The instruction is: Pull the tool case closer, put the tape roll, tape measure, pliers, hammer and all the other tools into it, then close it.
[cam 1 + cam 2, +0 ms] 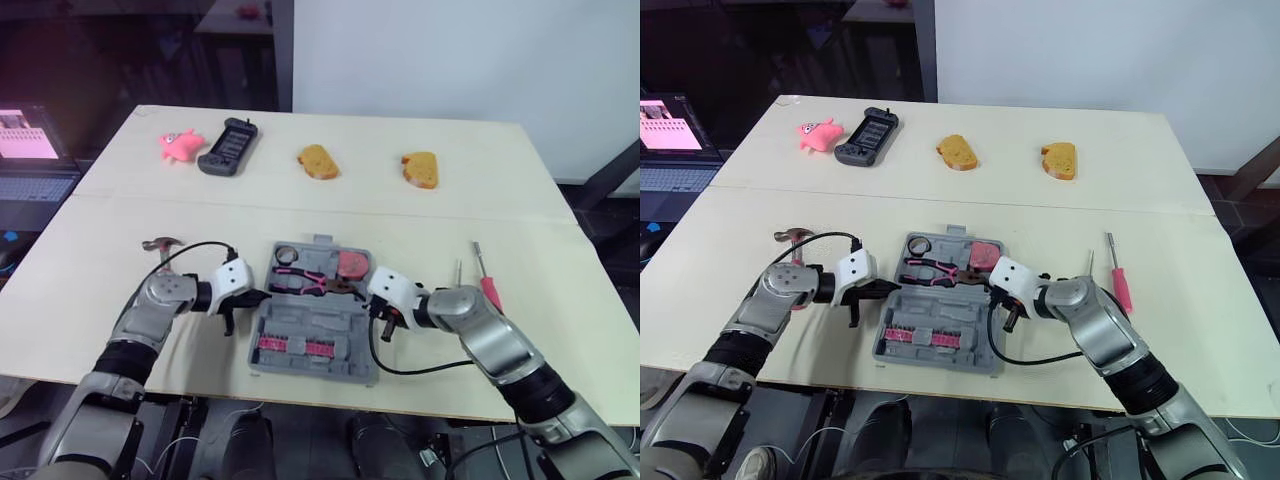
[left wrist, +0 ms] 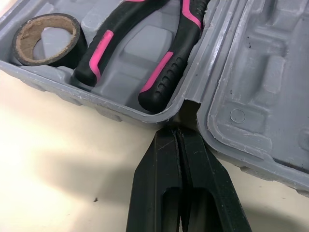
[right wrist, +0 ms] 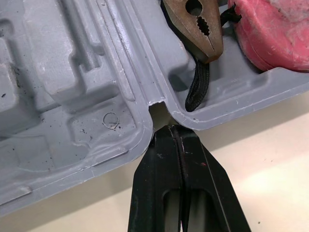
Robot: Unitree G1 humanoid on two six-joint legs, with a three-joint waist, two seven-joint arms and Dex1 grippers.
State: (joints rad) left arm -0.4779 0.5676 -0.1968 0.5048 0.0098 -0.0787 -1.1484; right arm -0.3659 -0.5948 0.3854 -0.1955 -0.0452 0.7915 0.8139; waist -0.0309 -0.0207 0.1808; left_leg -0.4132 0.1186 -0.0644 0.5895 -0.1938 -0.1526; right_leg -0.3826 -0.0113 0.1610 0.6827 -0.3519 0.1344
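Note:
The grey tool case (image 1: pixel 355 330) lies open near the table's front edge. Its far half holds the black tape roll (image 2: pixel 46 39), the pink-and-black pliers (image 1: pixel 310 283) and the pink tape measure (image 3: pixel 270 34). Pink bit holders sit in its near half. My left gripper (image 2: pixel 175 133) is shut, with its tips at the hinge notch on the case's left side. My right gripper (image 3: pixel 173 129) is shut too, touching the matching notch on the right side. The hammer (image 1: pixel 160 243) lies on the table partly hidden by my left arm. A pink-handled screwdriver (image 1: pixel 488 280) and a thin one (image 1: pixel 459 272) lie to the right.
Along the far part of the table lie a pink toy (image 1: pixel 180 144), a black handheld device (image 1: pixel 229 146) and two pieces of bread (image 1: pixel 318 161) (image 1: pixel 421 169). A laptop (image 1: pixel 30 150) stands beyond the table's left edge.

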